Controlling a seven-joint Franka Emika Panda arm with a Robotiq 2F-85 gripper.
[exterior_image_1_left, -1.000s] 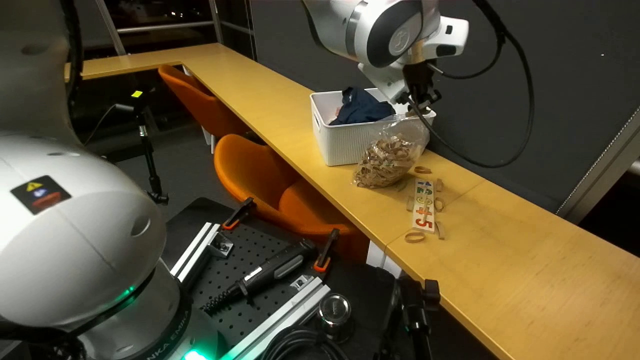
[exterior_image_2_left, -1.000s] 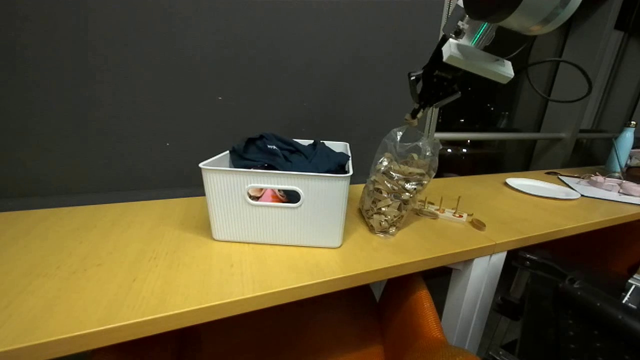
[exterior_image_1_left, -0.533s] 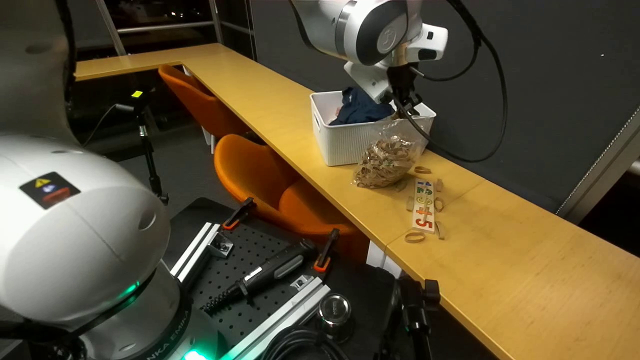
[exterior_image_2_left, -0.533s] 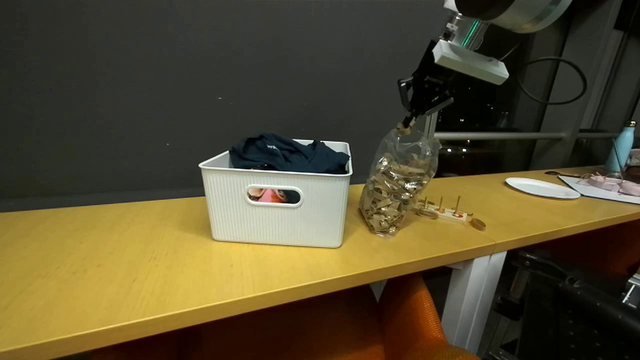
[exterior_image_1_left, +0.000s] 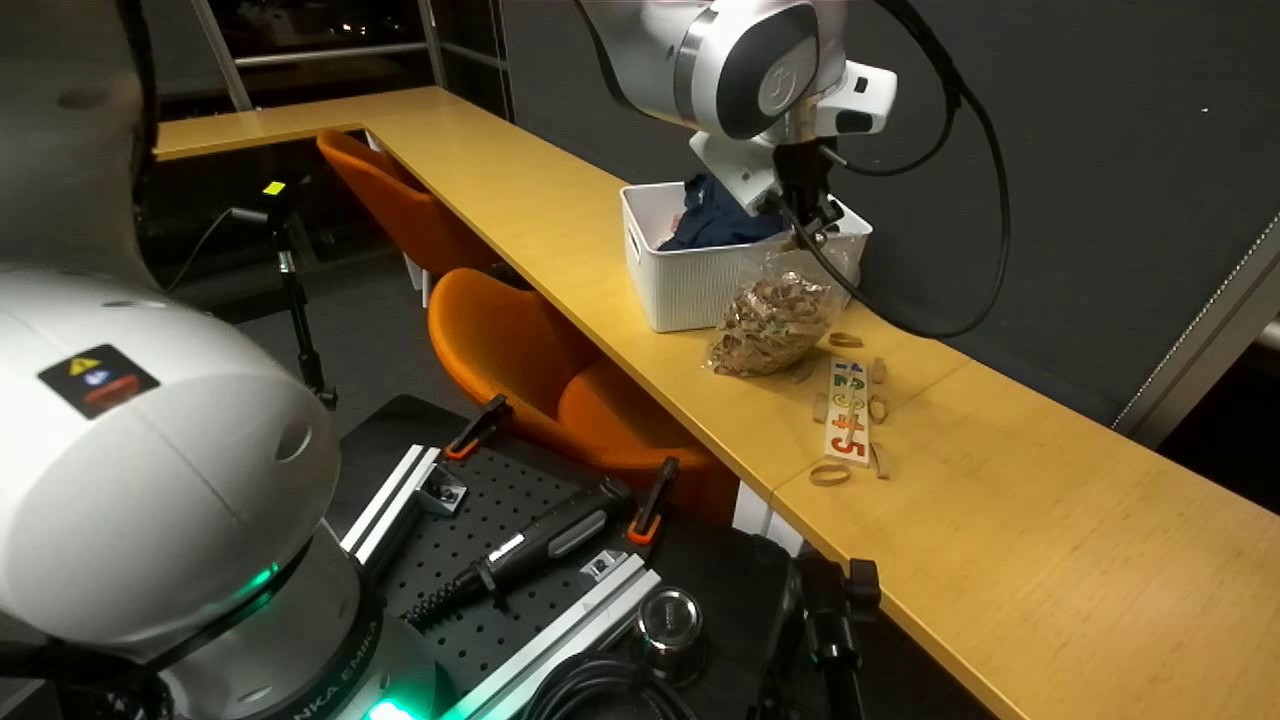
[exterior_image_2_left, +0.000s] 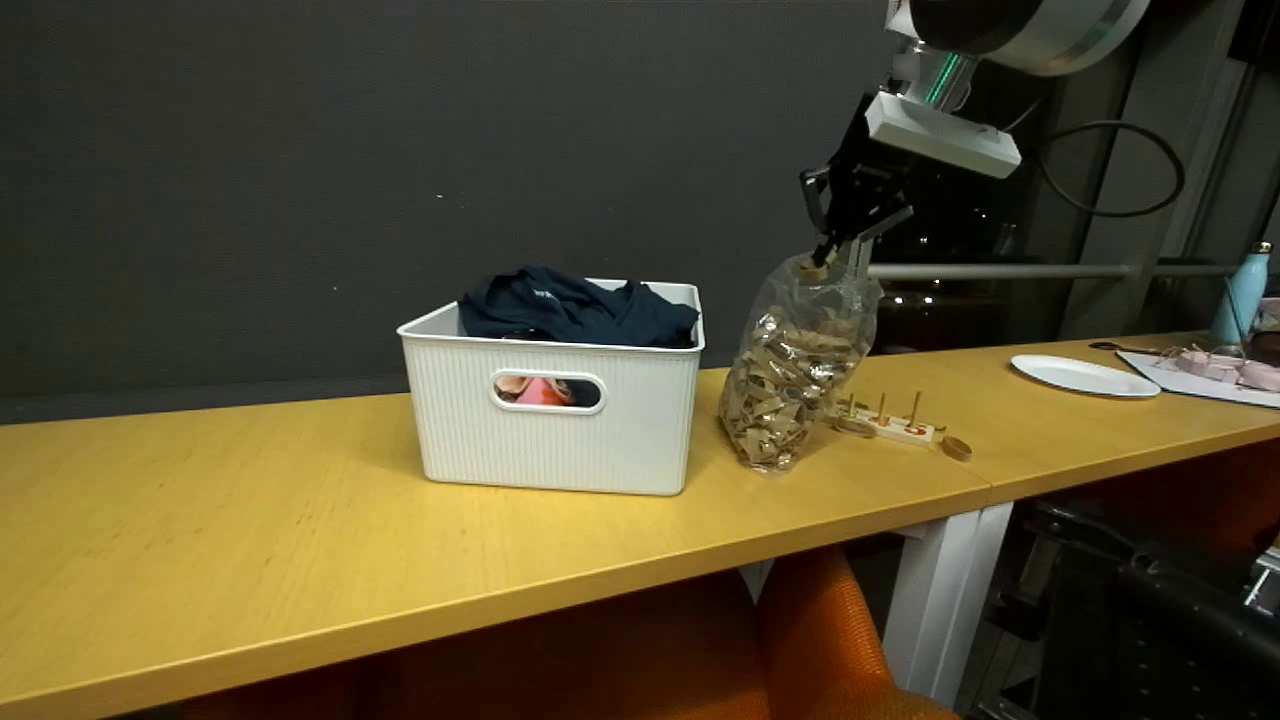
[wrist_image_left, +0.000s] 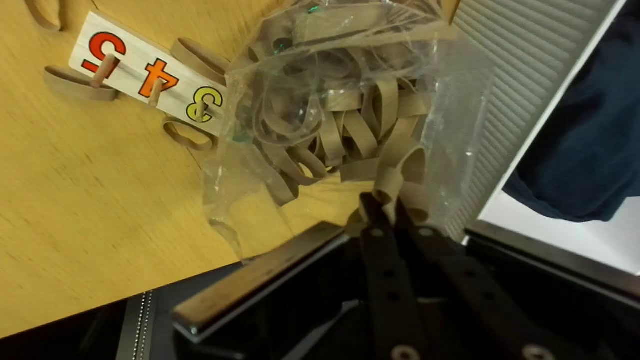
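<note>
My gripper is shut on a tan rubber band, pinched at the fingertips; in the wrist view a curled band shows between them. The gripper points down at the mouth of a clear plastic bag full of tan bands, which stands on the table and also shows in an exterior view. The held band is at the bag's top edge; whether it is inside is unclear. Beside the bag lies a white number board with pegs, also in the wrist view. Loose bands lie around it.
A white basket with dark blue cloth stands close beside the bag. A white plate and a blue bottle are farther along the table. Orange chairs stand at its edge. A wall is behind.
The gripper with the band has moved sideways toward the basket side, then down, so the band is now lower at the bag's mouth. The bag, board and basket have not moved.
</note>
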